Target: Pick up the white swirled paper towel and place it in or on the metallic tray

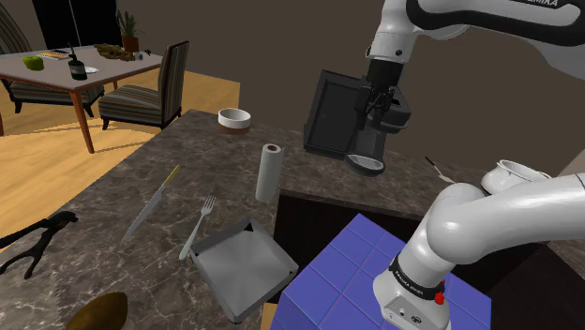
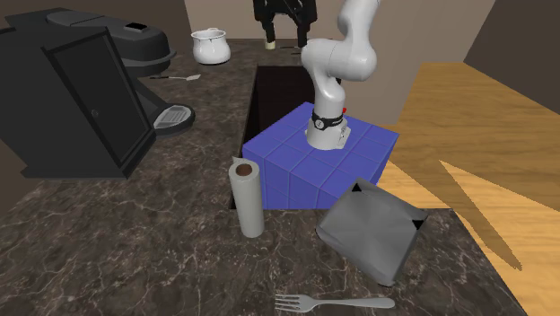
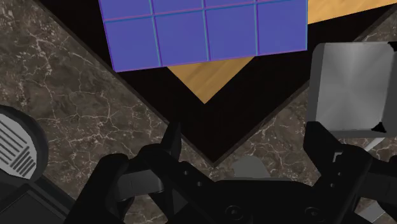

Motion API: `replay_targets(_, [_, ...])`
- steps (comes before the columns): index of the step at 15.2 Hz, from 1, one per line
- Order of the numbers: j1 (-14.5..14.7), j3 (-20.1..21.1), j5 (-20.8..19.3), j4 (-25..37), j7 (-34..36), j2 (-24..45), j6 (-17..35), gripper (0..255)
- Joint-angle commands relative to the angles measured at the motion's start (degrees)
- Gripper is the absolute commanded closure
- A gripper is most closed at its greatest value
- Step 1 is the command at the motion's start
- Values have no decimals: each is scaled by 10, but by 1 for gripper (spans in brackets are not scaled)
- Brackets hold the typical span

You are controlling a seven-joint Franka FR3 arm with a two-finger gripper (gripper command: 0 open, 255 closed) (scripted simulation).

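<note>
The paper towel roll (image 1: 269, 173) stands on the worktop (image 1: 216, 159) near the empty tray (image 1: 242, 269); our pincer (image 3: 242, 137) hangs above, wide open, holding nothing. We judge nothing done yet.

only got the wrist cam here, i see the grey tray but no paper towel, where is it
Observer: The paper towel roll stands upright on the marble counter, between the black coffee machine and the tray.
Operator: anything lying between roll and tray
Observer: No. A fork lies near the tray, but off to one side of that line.
Operator: anything else nearby
Observer: A knife lies beyond the fork, toward the shoulder view's left.
</note>
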Motion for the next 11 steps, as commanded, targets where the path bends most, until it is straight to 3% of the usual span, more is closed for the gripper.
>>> replay_targets(1, [0,0,0,0,0,0,0,0])
replay_targets(11, [26,29,-3,22,-12,168,172,0])
